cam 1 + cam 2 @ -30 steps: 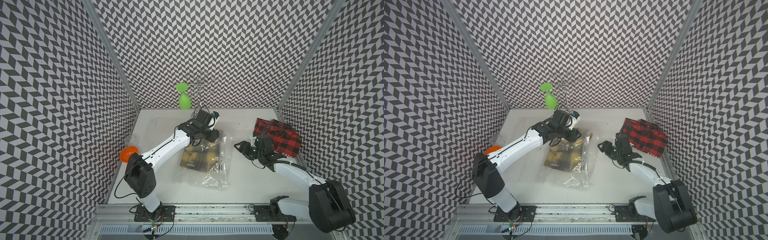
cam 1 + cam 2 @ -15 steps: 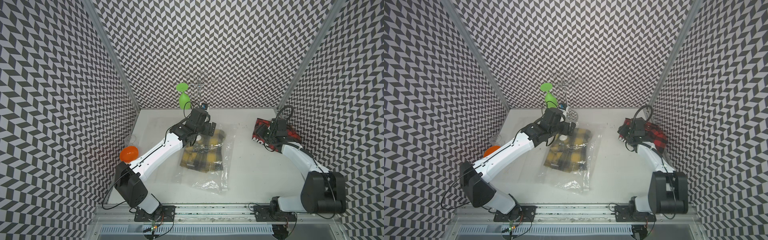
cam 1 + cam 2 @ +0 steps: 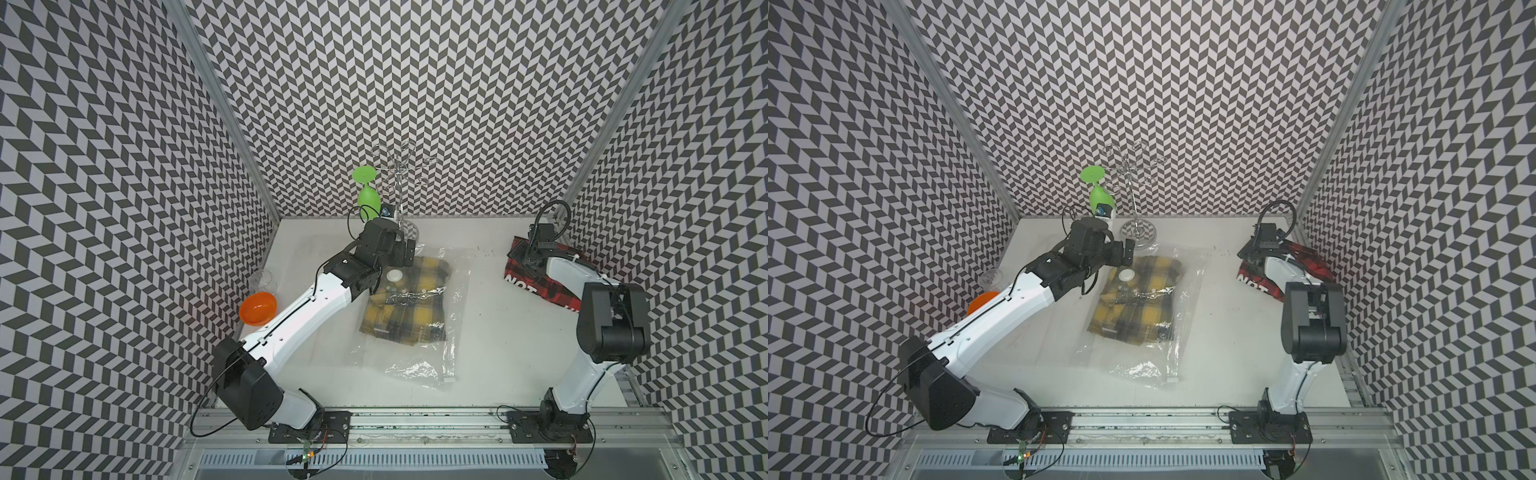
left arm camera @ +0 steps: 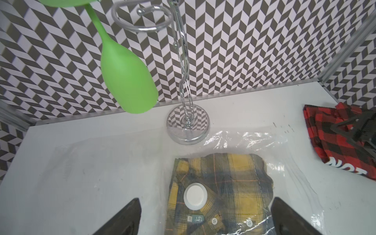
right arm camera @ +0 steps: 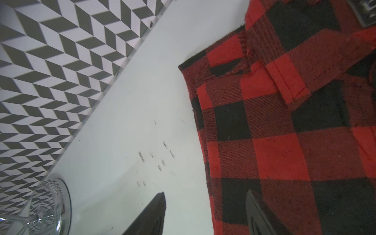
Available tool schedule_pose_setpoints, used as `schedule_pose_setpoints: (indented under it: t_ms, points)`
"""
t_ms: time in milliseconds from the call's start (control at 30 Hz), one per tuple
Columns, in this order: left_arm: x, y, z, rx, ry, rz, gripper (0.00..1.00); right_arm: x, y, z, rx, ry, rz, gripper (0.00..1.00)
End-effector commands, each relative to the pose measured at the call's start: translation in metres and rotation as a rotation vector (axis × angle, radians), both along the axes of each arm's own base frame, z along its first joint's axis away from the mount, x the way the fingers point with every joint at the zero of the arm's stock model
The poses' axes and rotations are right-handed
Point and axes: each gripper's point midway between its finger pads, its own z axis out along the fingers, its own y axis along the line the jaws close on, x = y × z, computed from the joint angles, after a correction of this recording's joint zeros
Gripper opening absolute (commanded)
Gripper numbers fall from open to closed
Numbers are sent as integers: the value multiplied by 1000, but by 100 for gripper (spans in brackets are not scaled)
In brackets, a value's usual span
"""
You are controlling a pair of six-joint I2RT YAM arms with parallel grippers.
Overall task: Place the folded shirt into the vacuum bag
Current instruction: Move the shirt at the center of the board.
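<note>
White table (image 3: 498, 340), chevron walls (image 3: 415, 83); vacuum bag (image 3: 455, 299) holding yellow plaid shirt (image 3: 409, 307) mid-frame. Left gripper (image 3: 405, 255) has now spread wide. Right gripper (image 5: 205, 194), jaws apart, has moved onto the red shirt (image 5: 284, 142), right.

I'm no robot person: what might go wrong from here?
The right claw straddles only the edge of the red shirt; if lifted by that edge, its folds may come apart.
The vacuum bag lies flat, holding a yellow shirt, and the open left claw grips nothing: the bag may slide.
The left claw is near the metal rack with its hanging green glass; a swing might knock it.
</note>
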Motion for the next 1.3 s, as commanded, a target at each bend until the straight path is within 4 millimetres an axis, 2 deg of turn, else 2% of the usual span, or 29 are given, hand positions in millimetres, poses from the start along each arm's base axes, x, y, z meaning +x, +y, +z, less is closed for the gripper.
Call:
schedule_pose_setpoints:
  t_ms: [0,100,200,367,467,500,733,800,867,1000,1067,1133,1267]
  points:
    - [-2,-15,9,-61,-15,-58,100,7,5,-19,24,29,43,63]
    - [-3,-16,11,-66,-17,-68,100,8,17,-36,67,61,100,62]
    - [-5,-19,13,-74,-18,-86,100,1,39,-52,100,99,179,61]
    - [-6,-24,13,-91,-12,-110,100,-30,83,-72,132,162,329,60]
    - [-6,-26,13,-96,-10,-118,99,-59,112,-83,142,212,419,60]
    - [-6,-27,14,-98,-11,-120,99,-71,121,-84,151,224,442,60]
    - [-8,-29,15,-111,-9,-134,99,-136,148,-80,190,253,531,58]
    - [-9,-31,16,-114,-8,-142,99,-150,158,-77,193,273,586,58]
    - [-9,-33,17,-117,-7,-149,99,-157,162,-64,209,264,617,58]
    - [-9,-42,14,-121,1,-174,99,-139,155,-9,194,147,610,59]
    - [-10,-50,15,-122,-1,-193,99,-125,137,18,190,78,552,60]
    - [-13,-62,14,-120,1,-229,100,-110,105,38,193,13,448,60]
    - [-24,-94,4,-95,13,-299,100,-94,36,51,132,-65,205,62]
